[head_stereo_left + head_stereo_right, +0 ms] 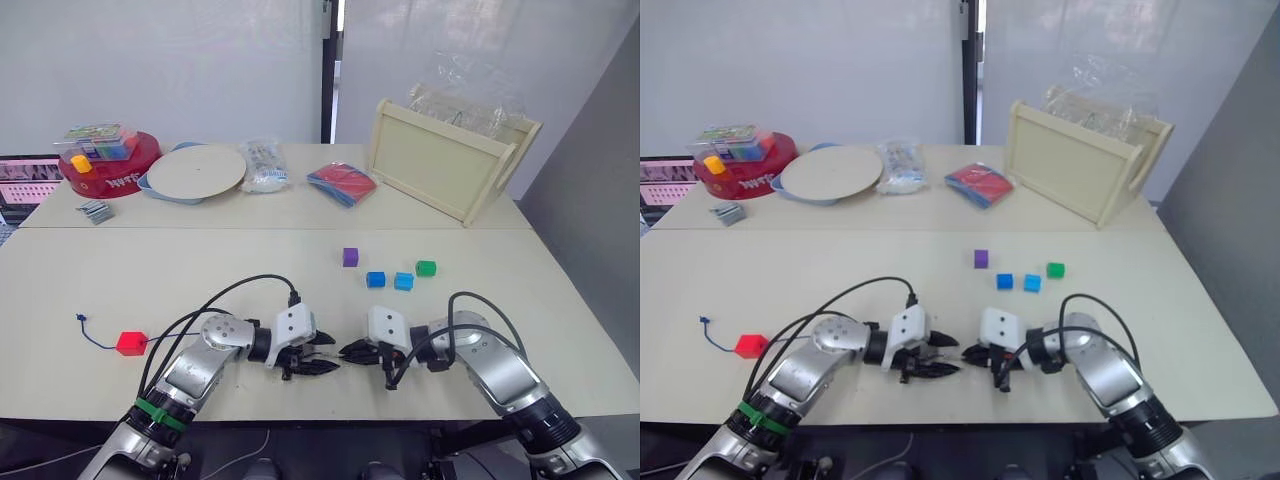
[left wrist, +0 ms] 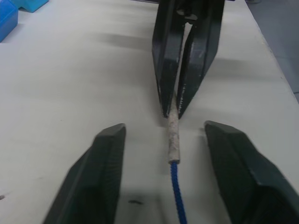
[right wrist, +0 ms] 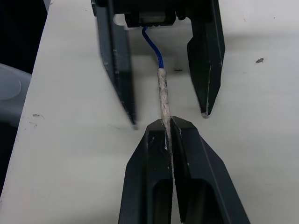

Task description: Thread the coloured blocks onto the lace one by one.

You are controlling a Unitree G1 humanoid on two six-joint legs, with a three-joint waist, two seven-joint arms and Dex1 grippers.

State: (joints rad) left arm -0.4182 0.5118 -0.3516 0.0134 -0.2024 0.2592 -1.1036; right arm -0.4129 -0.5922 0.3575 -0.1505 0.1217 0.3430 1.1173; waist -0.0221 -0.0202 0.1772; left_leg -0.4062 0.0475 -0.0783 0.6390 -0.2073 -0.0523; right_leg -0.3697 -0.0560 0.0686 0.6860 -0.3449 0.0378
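My right gripper [image 1: 346, 351] is shut on the stiff pale tip [image 3: 163, 93] of the dark-blue lace [image 2: 176, 186], near the table's front edge. My left gripper [image 1: 331, 355] faces it, open, with one finger on each side of the tip and touching nothing. The red block [image 1: 130, 343] sits on the lace's far end at the left, near the knot [image 1: 80, 319]. The left arm hides the stretch of lace between. The purple block [image 1: 350, 257], two blue blocks [image 1: 376, 279] [image 1: 404, 281] and the green block [image 1: 426, 268] lie loose behind the grippers.
Across the table's back stand a red tub [image 1: 112, 175] with a yellow piece [image 1: 82, 163], a pale round plate [image 1: 195, 172], a plastic packet [image 1: 265, 165], a red-and-blue pack [image 1: 342, 183] and a wooden tray [image 1: 450, 165]. A small grey item [image 1: 95, 211] lies left.
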